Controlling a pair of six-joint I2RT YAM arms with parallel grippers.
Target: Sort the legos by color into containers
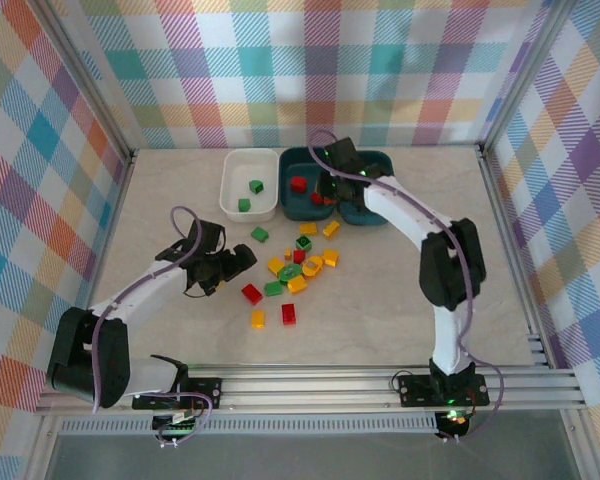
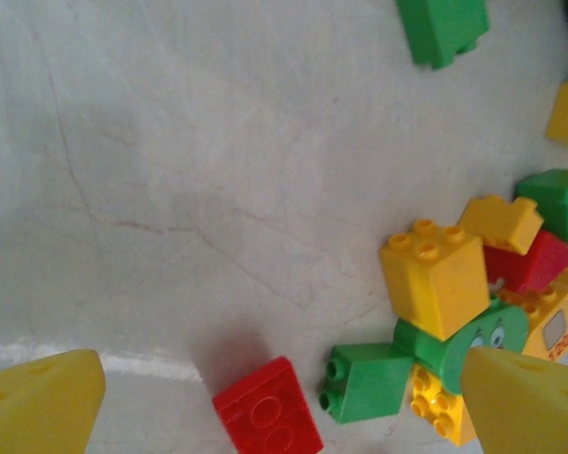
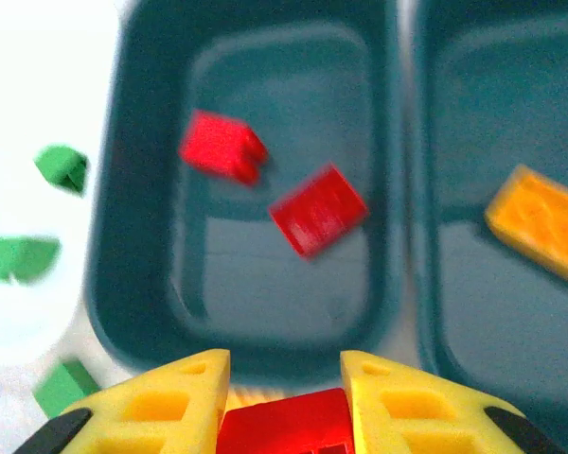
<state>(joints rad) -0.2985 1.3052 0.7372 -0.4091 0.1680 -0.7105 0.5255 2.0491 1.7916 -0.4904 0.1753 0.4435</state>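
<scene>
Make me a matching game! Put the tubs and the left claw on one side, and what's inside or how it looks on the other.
1. white tub
2. left teal tub
3. right teal tub
4. left claw

A. orange brick inside
B. open
C. red bricks inside
D. green bricks inside

Pairs: 1-D, 2-C, 3-A, 4-B

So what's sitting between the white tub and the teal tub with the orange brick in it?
The other teal tub, with two red bricks lying in it. The right wrist view shows this plainly, and the top external view shows it too.
</scene>
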